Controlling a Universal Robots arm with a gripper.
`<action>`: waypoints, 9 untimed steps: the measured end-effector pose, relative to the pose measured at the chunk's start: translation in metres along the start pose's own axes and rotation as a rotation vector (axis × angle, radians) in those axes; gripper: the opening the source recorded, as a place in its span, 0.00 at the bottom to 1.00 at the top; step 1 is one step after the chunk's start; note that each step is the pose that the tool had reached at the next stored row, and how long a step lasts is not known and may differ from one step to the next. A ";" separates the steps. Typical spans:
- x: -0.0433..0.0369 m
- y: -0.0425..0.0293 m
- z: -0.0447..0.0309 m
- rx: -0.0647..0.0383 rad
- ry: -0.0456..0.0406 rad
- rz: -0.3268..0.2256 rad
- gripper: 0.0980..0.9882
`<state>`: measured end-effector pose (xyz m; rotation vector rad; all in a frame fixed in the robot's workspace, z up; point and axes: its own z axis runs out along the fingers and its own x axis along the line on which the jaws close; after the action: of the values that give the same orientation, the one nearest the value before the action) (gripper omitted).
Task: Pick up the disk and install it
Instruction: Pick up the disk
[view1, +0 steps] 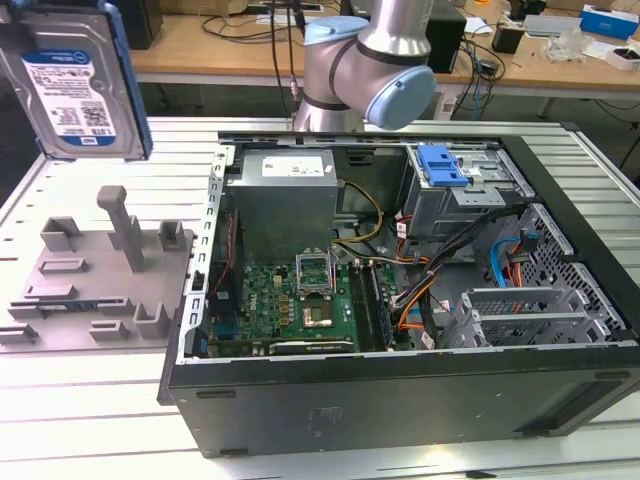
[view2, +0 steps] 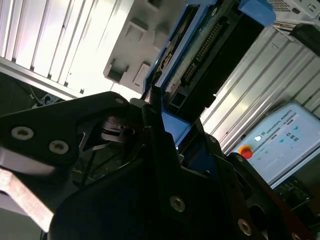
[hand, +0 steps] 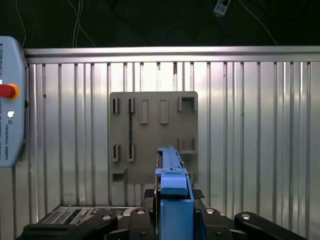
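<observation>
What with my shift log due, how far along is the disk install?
Done: the disk hangs in the air above the grey fixture plate, at the exterior view's left. In hand: the hand is shut on its blue bracket. Left: it is not yet inside the open computer case.

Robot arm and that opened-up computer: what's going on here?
The robot arm has the disk in its pincer, clamped on the blue bracket around it. The disk hangs in the air above the grey holder plate, to the exterior view's left of the open computer case. It is not in the case yet.
</observation>
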<state>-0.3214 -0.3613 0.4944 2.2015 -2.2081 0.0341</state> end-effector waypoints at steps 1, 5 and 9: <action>0.0018 -0.0045 0.0000 0.000 0.0001 0.000 0.30; 0.0108 -0.0275 0.0002 -0.001 0.0001 0.000 0.30; 0.0182 -0.0468 0.0005 -0.003 0.0002 0.000 0.30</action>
<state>-0.2746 -0.3796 0.4945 2.2002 -2.2066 0.0312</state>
